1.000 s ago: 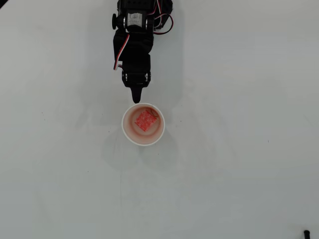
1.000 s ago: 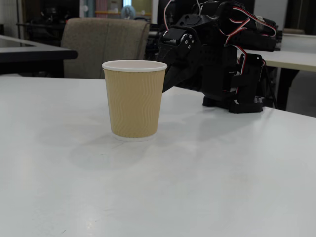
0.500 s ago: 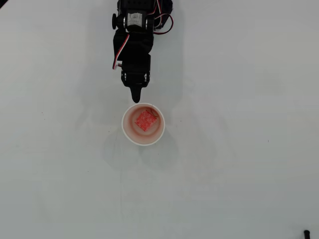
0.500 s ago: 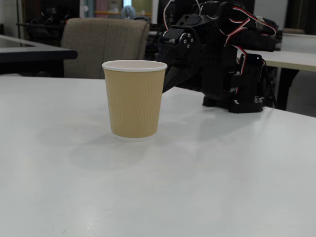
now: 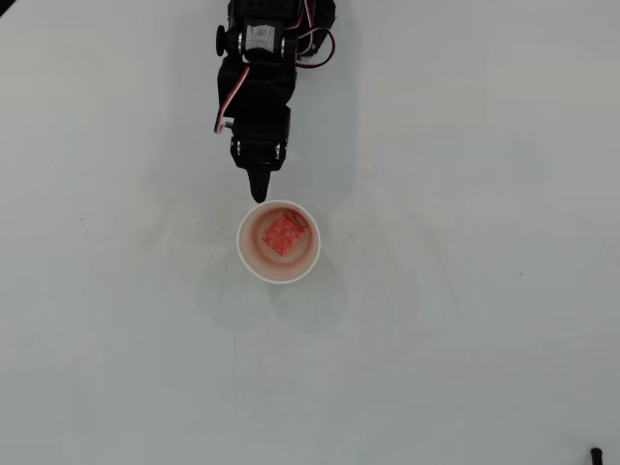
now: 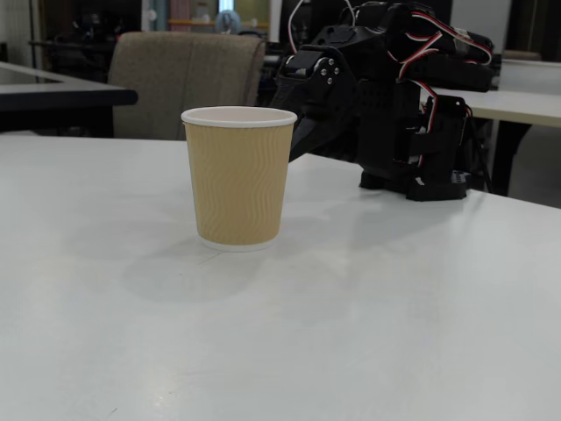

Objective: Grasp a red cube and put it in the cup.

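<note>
The red cube [image 5: 284,233] lies inside the cup [image 5: 248,255] in the overhead view, tilted against the inner wall. In the fixed view the cup [image 6: 238,175] is a tan ribbed paper cup with a white rim, standing upright on the white table; the cube is hidden inside it there. My black gripper [image 5: 259,192] sits just behind the cup's far rim in the overhead view, its fingers together in a narrow point and holding nothing. In the fixed view its tip is hidden behind the cup, and the arm [image 6: 377,96] stands behind and to the right.
The white table [image 5: 465,329] spreads around the cup. A small dark object [image 5: 596,453] sits at the bottom right corner of the overhead view. A chair [image 6: 188,74] and other tables stand behind in the fixed view.
</note>
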